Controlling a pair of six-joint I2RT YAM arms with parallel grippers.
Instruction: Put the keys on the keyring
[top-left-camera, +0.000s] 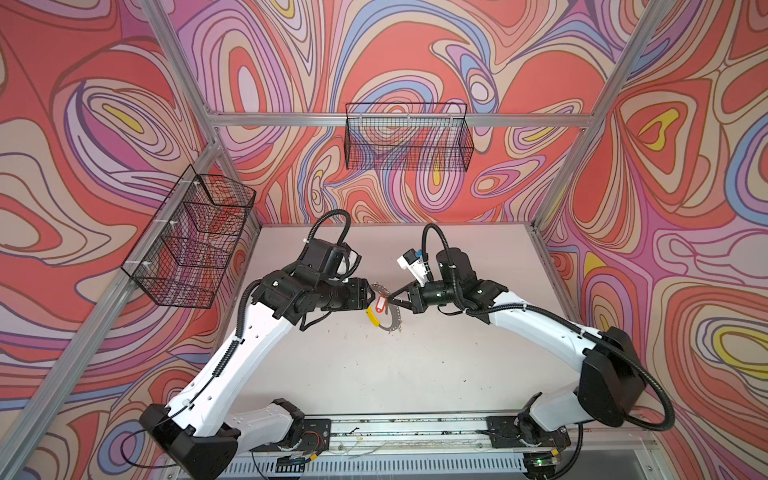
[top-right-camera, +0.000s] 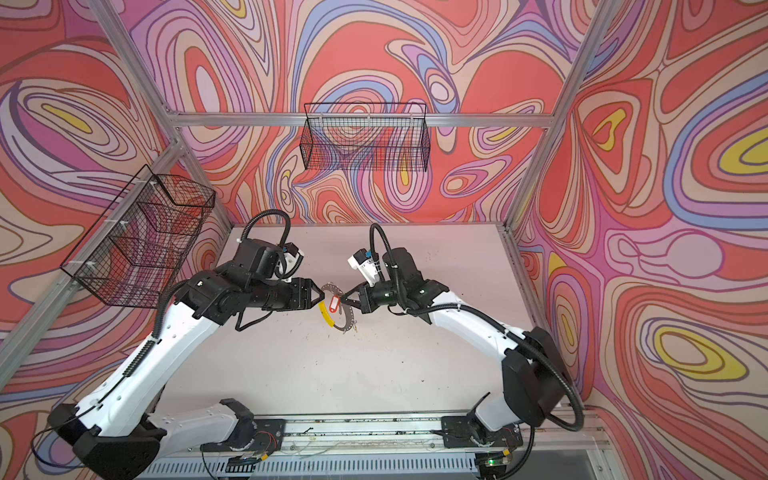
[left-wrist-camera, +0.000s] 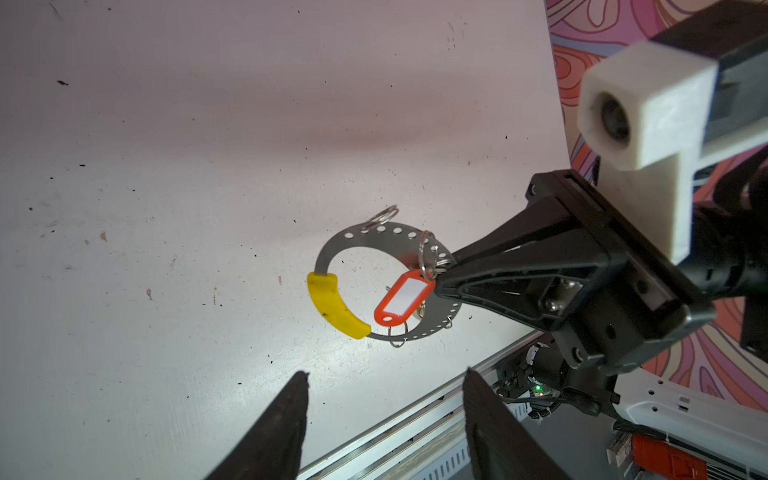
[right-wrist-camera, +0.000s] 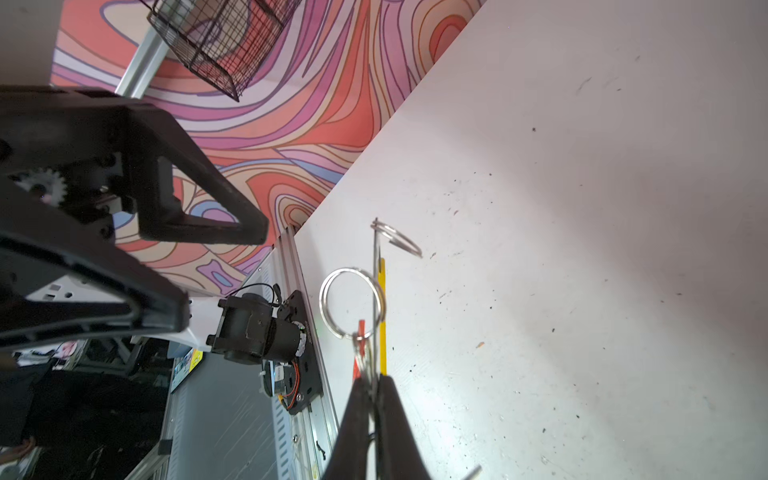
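At centre of pale surface (left-wrist-camera: 166, 208), large flat grey keyring (left-wrist-camera: 365, 241) gripped at right rim by clenched right end effector (left-wrist-camera: 442, 276); face turned left, yellow arc segment (left-wrist-camera: 334, 307) near-left; red-tagged silver key (left-wrist-camera: 405, 301) hangs across opening; left end effector (left-wrist-camera: 386, 374) released, just beside.

key (left-wrist-camera: 421, 311) behind red tag (left-wrist-camera: 405, 300) mostly hidden, keyring (left-wrist-camera: 374, 239) rim perhaps pinched inside right tool (left-wrist-camera: 444, 277), left tool (left-wrist-camera: 384, 374) cropped
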